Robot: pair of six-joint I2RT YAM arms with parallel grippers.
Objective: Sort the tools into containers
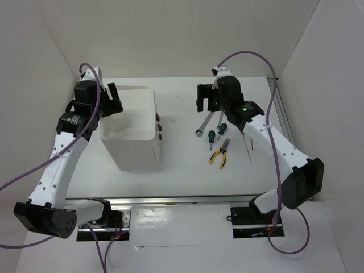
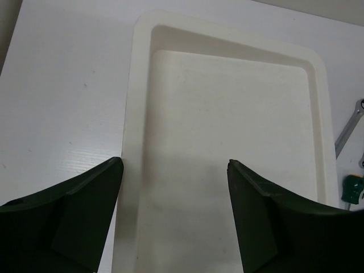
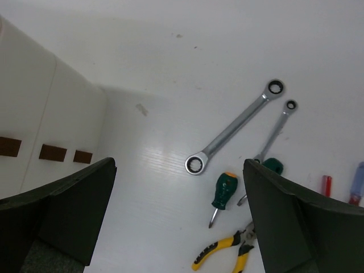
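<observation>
The white plastic box (image 1: 133, 128) stands left of centre, its recessed top tray (image 2: 133, 85) empty. Its drawers with dark brown knobs (image 3: 53, 152) are shut. My left gripper (image 2: 175, 162) is open and empty above the tray; it also shows in the top view (image 1: 114, 99). My right gripper (image 3: 179, 162) is open and empty above the table, between the box and the tools. On the table lie a silver ratchet wrench (image 3: 236, 126), a thinner wrench (image 3: 276, 128), two green-handled screwdrivers (image 3: 223, 190) (image 3: 273, 165), yellow-handled pliers (image 3: 224, 253), and red (image 3: 326, 185) and purple (image 3: 357, 182) handles.
The tools lie in a cluster right of the box (image 1: 219, 139), partly under my right arm. White walls close in the table at the back and both sides. A metal rail (image 1: 170, 200) runs along the near edge.
</observation>
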